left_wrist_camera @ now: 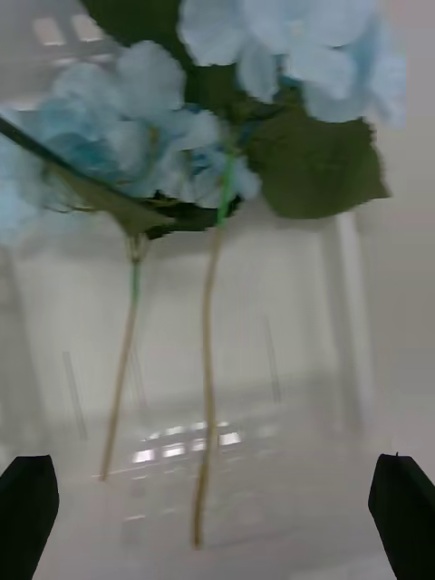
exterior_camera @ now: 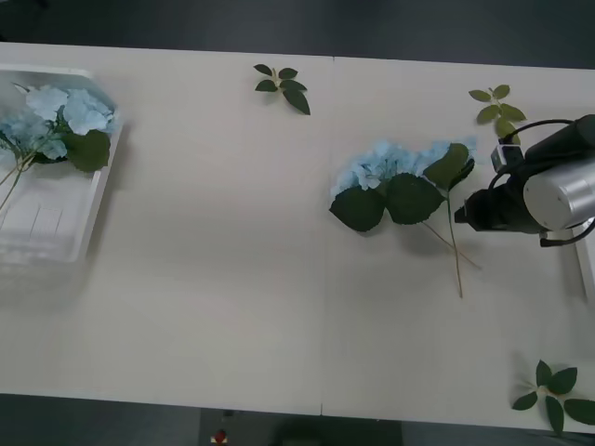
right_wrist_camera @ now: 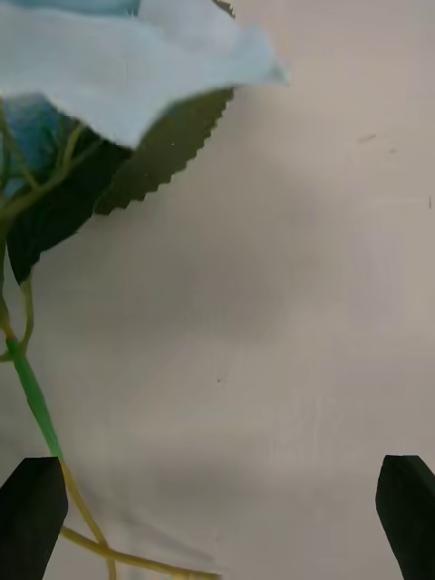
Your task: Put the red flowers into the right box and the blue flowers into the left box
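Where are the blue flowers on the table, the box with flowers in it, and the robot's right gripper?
blue flowers [exterior_camera: 381,165], front view, on the pale petals.
left box [exterior_camera: 51,228], front view, on its bare floor.
right gripper [right_wrist_camera: 217,507], right wrist view, between its open fingertips.

1. The right arm [exterior_camera: 558,190] reaches in from the right edge of the front view, its silver cylindrical wrist and black housing lying low and pointing left.
2. The right gripper [right_wrist_camera: 217,517] has its two black fingers [right_wrist_camera: 32,512] spread wide, one at each lower corner of its wrist view, with flower stems between them.
3. The left gripper [left_wrist_camera: 217,517] is likewise spread wide, its black fingers [left_wrist_camera: 27,512] at both lower corners, holding nothing.
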`<state>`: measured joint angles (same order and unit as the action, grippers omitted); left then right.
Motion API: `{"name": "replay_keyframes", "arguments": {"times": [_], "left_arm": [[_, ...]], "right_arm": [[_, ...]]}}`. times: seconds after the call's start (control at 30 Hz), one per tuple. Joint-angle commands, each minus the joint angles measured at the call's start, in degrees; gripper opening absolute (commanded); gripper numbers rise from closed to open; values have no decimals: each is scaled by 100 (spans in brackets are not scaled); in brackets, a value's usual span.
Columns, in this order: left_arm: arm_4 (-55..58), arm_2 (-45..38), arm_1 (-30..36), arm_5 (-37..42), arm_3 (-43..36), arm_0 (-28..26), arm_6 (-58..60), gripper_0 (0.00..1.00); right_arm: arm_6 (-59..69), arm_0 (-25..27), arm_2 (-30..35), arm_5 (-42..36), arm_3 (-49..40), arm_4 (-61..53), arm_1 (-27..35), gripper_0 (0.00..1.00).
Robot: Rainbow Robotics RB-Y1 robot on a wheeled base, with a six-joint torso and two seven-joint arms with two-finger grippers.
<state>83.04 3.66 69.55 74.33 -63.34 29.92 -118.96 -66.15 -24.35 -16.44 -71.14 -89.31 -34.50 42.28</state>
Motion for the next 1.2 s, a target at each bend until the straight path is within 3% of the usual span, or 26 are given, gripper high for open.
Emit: {"name": "replay_keyframes", "arguments": {"times": [0.03, 0.4, 0.7, 1.2], "left_arm": [[793, -366, 278, 468, 15, 137, -189, 100], [3149, -559, 225, 1136, 77, 128, -629, 100], [4968, -550, -328, 1347, -170, 137, -638, 100], [5196, -357, -1137, 793, -1462, -3, -392, 100]], "right_arm": [[216, -26, 9, 21, -210, -31, 132, 100], [216, -26, 1, 82, -219, -101, -114, 100], [216, -26, -175, 82, -210, 57, -440, 100], [269, -26, -149, 153, -166, 497, -484, 100]]}}
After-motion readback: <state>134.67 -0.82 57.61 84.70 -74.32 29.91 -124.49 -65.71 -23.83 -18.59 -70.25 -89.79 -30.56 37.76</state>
